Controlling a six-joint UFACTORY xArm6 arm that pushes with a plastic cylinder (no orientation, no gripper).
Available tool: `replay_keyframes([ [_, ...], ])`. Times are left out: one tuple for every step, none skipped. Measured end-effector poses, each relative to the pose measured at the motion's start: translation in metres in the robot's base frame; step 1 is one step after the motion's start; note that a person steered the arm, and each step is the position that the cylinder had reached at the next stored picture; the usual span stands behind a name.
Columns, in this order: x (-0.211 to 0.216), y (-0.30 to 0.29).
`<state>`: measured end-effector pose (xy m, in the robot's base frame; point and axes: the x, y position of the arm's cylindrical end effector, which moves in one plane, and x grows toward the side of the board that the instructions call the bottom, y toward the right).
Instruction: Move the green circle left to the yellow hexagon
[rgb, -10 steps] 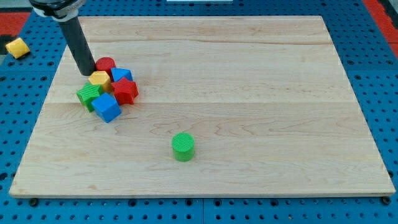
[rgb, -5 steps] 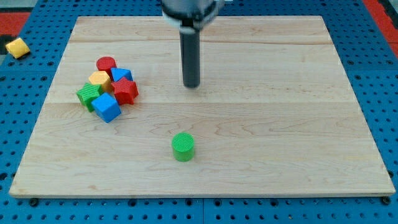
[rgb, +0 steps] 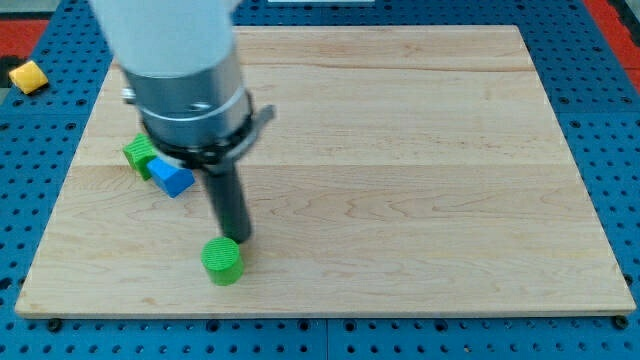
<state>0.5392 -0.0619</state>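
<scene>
Touching my tip (rgb: 238, 240), green circle (rgb: 222, 260) sits below-left.

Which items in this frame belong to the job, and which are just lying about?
Job:
- green round cylinder block
- my tip, touching its upper right
- yellow hexagon block: hidden behind the arm

Lying about:
- green block
- blue cube
- yellow block, off the wooden board

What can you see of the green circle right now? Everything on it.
The green circle is a short upright cylinder, bright green with a ribbed top face, plastic by its look. It stands flat on the wooden board near the view's bottom edge, left of centre. My tip sits at its upper right, touching or nearly so.
</scene>
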Motion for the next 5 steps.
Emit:
replay_keyframes([
  [0.012,0.037],
  [0.057,-0.013],
  [0.045,-0.048],
  [0.018,-0.075],
  [0.011,-0.065],
])
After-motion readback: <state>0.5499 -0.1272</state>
